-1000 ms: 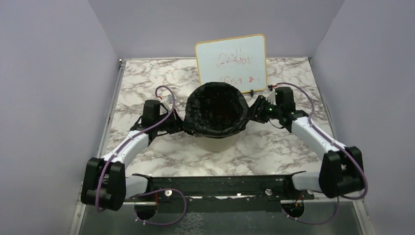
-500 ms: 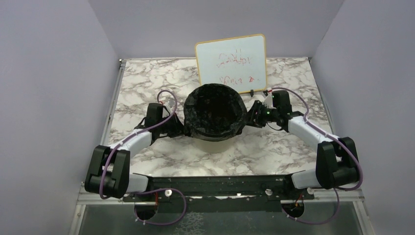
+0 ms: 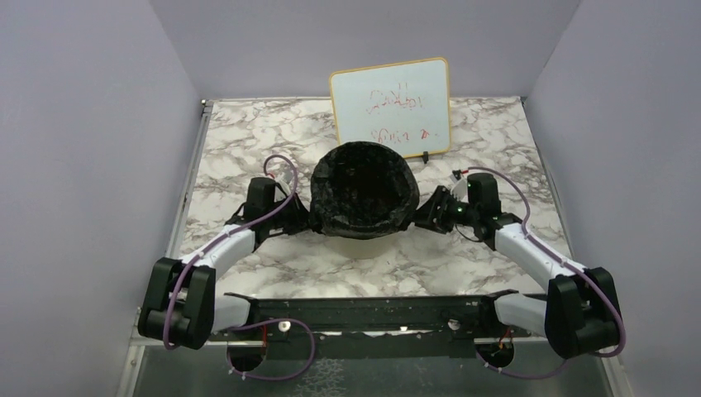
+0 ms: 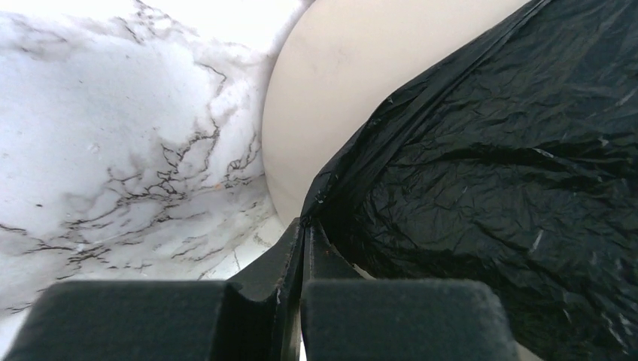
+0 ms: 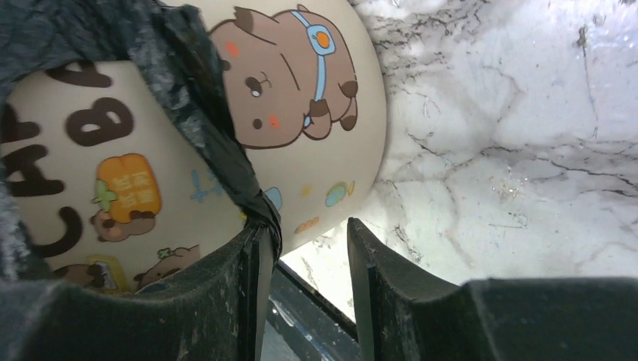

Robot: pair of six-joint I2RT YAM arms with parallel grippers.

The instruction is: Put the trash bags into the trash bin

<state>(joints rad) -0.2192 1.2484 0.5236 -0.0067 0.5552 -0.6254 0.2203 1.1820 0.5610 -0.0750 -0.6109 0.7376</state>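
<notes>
Left pincer [image 4: 304,227] apparently pinches crinkly glossy bag [image 4: 489,173].

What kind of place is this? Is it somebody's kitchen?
Probably not a kitchen: it looks like a robot test booth. Plain purple walls box in a marble-look table, two robot arms sit at its edge, and a whiteboard with red writing stands behind the trash bin.

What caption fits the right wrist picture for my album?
Open right hand beside the cartoon-bear trash bin, black bag hanging down its side, marble table behind.
</notes>
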